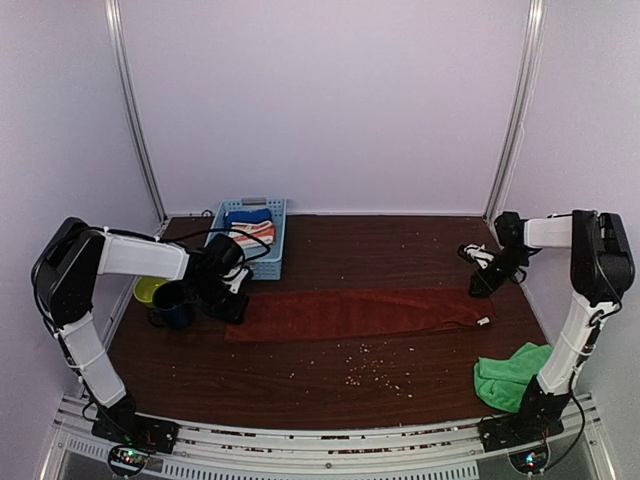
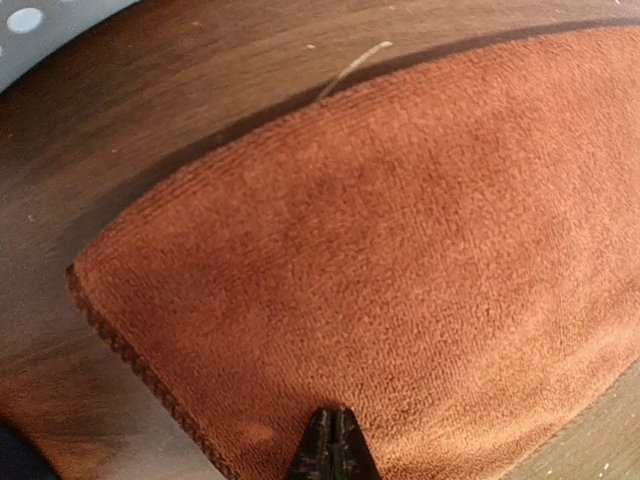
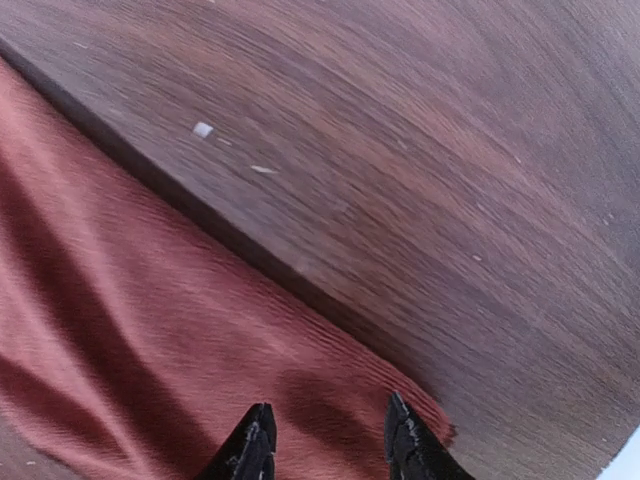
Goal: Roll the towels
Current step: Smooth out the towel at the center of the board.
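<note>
The rust towel (image 1: 355, 313) lies folded into a long strip across the middle of the table, its small white tag (image 1: 483, 322) at the right end. The green towel (image 1: 510, 375) sits bunched at the near right by the right arm's base. My left gripper (image 1: 236, 303) is at the strip's left end. In the left wrist view its jaws (image 2: 335, 418) are shut, tips against the rust towel (image 2: 400, 260) near the left hem. My right gripper (image 1: 480, 288) hangs over the strip's right end. Its jaws (image 3: 330, 425) stand open above the corner of the rust towel (image 3: 150, 330).
A light blue basket (image 1: 276, 262) at the back left holds a blue cloth and a white-and-orange striped cloth. A yellow-green cup (image 1: 148, 289) and a dark blue cup (image 1: 174, 306) stand beside the left gripper. Crumbs (image 1: 365, 365) dot the brown table in front of the strip.
</note>
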`<control>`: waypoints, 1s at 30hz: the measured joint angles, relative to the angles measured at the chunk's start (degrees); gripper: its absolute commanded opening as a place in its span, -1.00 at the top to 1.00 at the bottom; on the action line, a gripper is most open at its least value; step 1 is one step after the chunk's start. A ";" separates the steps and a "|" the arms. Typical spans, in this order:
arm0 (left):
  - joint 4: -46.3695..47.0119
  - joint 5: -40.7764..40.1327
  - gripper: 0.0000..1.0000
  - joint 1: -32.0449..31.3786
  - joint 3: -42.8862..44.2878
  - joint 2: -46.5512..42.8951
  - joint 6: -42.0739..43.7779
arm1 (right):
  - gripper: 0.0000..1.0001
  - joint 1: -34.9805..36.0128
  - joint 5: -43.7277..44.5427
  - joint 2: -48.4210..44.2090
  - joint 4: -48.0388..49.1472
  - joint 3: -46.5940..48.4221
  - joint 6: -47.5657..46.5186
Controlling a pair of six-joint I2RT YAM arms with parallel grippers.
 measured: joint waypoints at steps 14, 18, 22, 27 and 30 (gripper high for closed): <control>-4.55 -7.19 0.67 0.07 1.44 -1.03 -2.51 | 0.14 0.42 7.74 3.82 6.75 5.29 8.39; -8.24 -6.95 0.58 0.07 4.70 -5.03 -0.94 | -0.24 -0.33 7.72 -0.74 4.26 5.73 11.37; -7.04 -4.55 0.64 -0.76 8.61 -8.72 1.90 | -0.03 -2.89 7.76 -7.17 -0.42 6.49 13.27; -2.49 -0.59 0.94 -3.56 9.38 -6.75 4.74 | 0.40 -3.74 4.74 -5.20 -8.46 7.80 12.20; -0.31 2.43 1.00 -5.14 9.40 -3.63 6.51 | 0.44 -2.84 1.53 -3.17 -12.17 6.93 10.88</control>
